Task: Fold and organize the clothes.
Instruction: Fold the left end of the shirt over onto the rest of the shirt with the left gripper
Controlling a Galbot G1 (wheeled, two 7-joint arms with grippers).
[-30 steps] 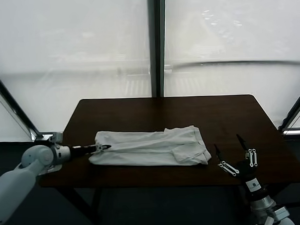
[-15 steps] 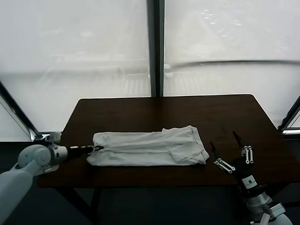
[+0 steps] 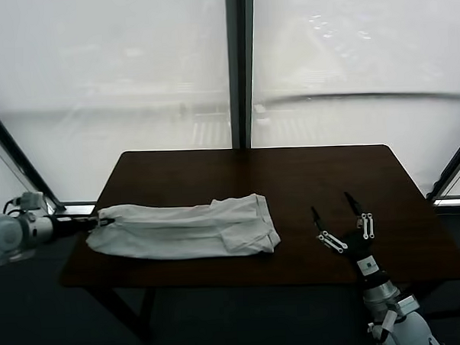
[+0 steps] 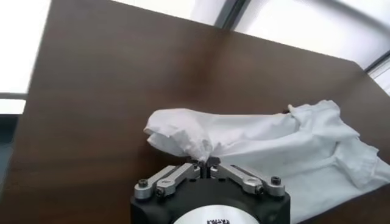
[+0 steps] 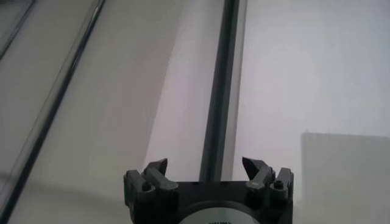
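The clothes (image 3: pixel 183 229) are one pale T-shirt folded into a long band across the front left of the dark table (image 3: pixel 291 177), its left end reaching the table's left edge. My left gripper (image 3: pixel 101 220) is shut on that left end, pinching a bunched corner of the clothes (image 4: pixel 201 143) between its fingertips (image 4: pixel 205 162). No print shows on the fabric. My right gripper (image 3: pixel 337 213) stands open above the table's front right, fingers pointing up and apart from the shirt. In the right wrist view the right gripper (image 5: pixel 205 168) faces only the window.
Large bright windows with a dark central post (image 3: pixel 238 65) stand behind the table. The table's front edge (image 3: pixel 257 277) lies just below the shirt. Bare dark tabletop stretches over the back and the right half.
My left gripper has pulled the shirt's end leftward, dragging the whole shirt toward the table's left edge. The right gripper has drifted slightly left and up, still open.
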